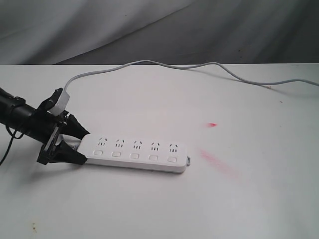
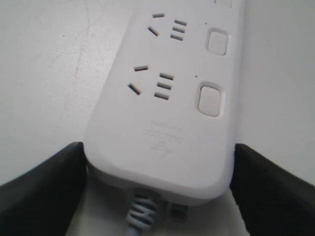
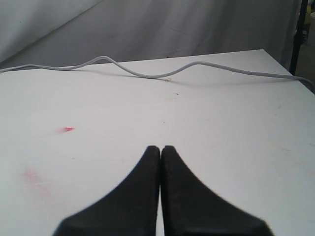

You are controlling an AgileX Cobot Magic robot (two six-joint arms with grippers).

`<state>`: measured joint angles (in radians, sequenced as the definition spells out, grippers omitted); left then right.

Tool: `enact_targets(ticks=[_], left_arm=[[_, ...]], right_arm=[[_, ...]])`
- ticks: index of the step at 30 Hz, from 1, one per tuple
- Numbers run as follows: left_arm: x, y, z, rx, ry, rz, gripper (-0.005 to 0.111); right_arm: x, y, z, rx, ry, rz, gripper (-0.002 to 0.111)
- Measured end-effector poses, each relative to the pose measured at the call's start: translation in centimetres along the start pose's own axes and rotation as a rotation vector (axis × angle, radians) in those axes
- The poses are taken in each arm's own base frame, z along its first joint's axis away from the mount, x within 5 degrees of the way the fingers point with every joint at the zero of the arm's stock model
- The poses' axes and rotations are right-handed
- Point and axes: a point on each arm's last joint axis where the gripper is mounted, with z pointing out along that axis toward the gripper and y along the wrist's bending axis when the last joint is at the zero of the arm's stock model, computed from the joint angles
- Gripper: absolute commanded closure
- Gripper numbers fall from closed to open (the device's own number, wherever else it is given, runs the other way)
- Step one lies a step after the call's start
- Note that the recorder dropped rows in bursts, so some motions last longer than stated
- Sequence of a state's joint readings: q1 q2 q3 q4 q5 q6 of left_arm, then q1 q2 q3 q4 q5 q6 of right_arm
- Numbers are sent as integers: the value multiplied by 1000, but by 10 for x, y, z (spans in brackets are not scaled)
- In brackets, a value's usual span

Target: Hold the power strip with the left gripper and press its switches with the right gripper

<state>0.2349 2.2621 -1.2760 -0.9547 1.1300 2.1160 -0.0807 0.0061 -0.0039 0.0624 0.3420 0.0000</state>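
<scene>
The white power strip [image 1: 134, 149] lies flat on the white table, its row of switches [image 1: 134, 156] along the near side. My left gripper [image 1: 85, 147] comes in from the left and is shut on the strip's cord end, one black finger against each long side. In the left wrist view both fingers press the strip [image 2: 167, 113] at its rounded end, so the left gripper [image 2: 158, 147] has it, with two switches [image 2: 210, 100] in sight. My right gripper [image 3: 160, 147] is shut on nothing, over bare table, and is out of the exterior view.
The grey-white cord [image 1: 149, 63] loops from the strip's left end along the back of the table to the right edge. A small red mark [image 1: 213, 124] and a faint red smear [image 1: 217, 162] lie right of the strip. A grey cloth hangs behind the table.
</scene>
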Motion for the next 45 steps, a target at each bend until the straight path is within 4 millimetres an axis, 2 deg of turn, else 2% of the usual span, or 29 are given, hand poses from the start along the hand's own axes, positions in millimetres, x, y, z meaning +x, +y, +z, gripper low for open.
enact_targets(ticks=[2,5,17,23,26,29,36,37,39,45], left_arm=[[0,0,0,0,0,0,13],[0,-2,0,19,-4,1,5],[-2,-1,-2,36,18,32,4],[-9,7,-16,-29,99,93,5],[-23,5,-31,-72,124,129,5],[-47,-2,-52,-135,126,171,5],[-102,-30,-103,-288,115,239,6],[-109,-35,-109,-309,111,238,8],[-121,-45,-120,-347,101,225,20],[-156,-80,-151,-441,51,158,80]], right_arm=[[0,0,0,0,0,0,108],[0,0,0,0,0,0,108],[0,0,0,0,0,0,108],[0,0,0,0,0,0,108],[0,0,0,0,0,0,108],[0,0,0,0,0,0,108],[0,0,0,0,0,0,108],[0,0,0,0,0,0,108],[0,0,0,0,0,0,108],[0,0,0,0,0,0,108]])
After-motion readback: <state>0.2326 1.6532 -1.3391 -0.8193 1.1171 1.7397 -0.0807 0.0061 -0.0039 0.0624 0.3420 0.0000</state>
